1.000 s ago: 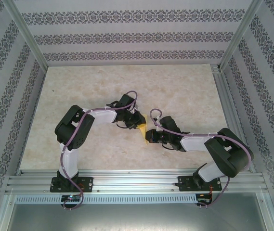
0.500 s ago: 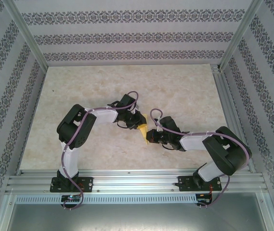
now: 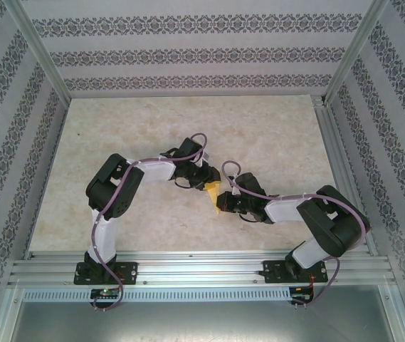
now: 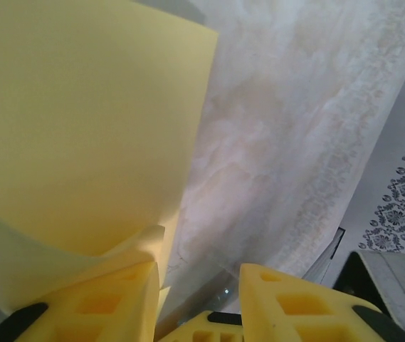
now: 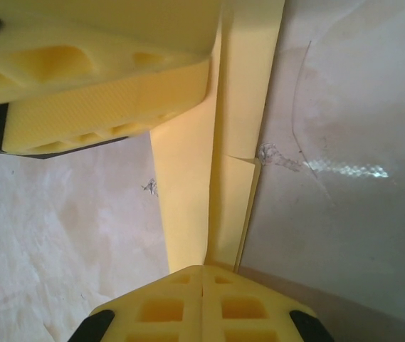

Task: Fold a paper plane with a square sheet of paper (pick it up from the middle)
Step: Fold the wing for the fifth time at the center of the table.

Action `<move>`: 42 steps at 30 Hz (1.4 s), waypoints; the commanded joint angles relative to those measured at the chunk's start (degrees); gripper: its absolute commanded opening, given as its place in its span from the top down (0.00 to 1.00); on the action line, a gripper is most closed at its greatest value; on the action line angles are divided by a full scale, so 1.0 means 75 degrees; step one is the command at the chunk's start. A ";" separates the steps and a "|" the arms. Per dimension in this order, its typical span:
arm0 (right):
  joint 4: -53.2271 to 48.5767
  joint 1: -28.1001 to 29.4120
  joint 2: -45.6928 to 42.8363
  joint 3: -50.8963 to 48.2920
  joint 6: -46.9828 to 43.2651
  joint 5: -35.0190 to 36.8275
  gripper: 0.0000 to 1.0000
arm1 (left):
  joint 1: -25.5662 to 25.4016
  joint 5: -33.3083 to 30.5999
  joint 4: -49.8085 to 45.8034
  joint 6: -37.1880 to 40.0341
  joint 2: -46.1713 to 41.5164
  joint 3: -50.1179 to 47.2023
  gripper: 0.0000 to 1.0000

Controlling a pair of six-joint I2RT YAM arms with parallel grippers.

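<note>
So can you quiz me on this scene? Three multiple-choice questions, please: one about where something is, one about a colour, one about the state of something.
1. Where is the thin yellow sheet of paper?
A) far left corner
B) between the left arm and the right arm
C) on the metal rail

2. What colour are the cables along the arms?
A) green
B) red
C) purple

3. How do the right arm's jaws stand?
A) wide open, empty
B) shut on the paper
C) shut on nothing

Answers:
1 B, the paper sits where the two arm tips meet.
2 C, purple loops run along both arms.
3 B, the right wrist view shows its fingers pressed together with paper coming out between them.
</note>
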 commanded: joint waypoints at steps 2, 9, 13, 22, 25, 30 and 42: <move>0.0237 -0.0051 -0.0051 -0.0083 0.0232 0.0340 1.00 | -0.0094 0.0096 0.0172 0.0420 -0.0565 0.0152 0.61; 0.0414 -0.0047 -0.0267 -0.0277 0.0292 0.0566 1.00 | -0.0092 -0.0116 0.0124 0.0620 -0.0916 -0.0172 0.65; 0.0409 -0.0036 -0.0308 -0.0306 0.0277 0.0581 1.00 | -0.0092 -0.0132 0.0153 0.0643 -0.0851 -0.0272 0.68; 0.0438 -0.0028 -0.0043 -0.0182 0.0279 0.0418 1.00 | -0.0091 -0.0053 0.0323 0.0573 -0.0410 -0.0192 0.70; 0.0436 -0.0022 -0.0009 -0.0183 0.0322 0.0445 1.00 | -0.0092 -0.0025 0.0411 0.0561 -0.0220 -0.0160 0.70; 0.0399 -0.0013 0.0005 -0.0158 0.0345 0.0457 1.00 | -0.0091 -0.0088 0.0559 0.0612 0.0026 -0.0109 0.71; -0.0010 -0.0002 -0.0410 -0.0022 0.0327 0.0480 0.94 | -0.0091 -0.0318 0.0436 0.0731 0.0446 -0.0100 0.72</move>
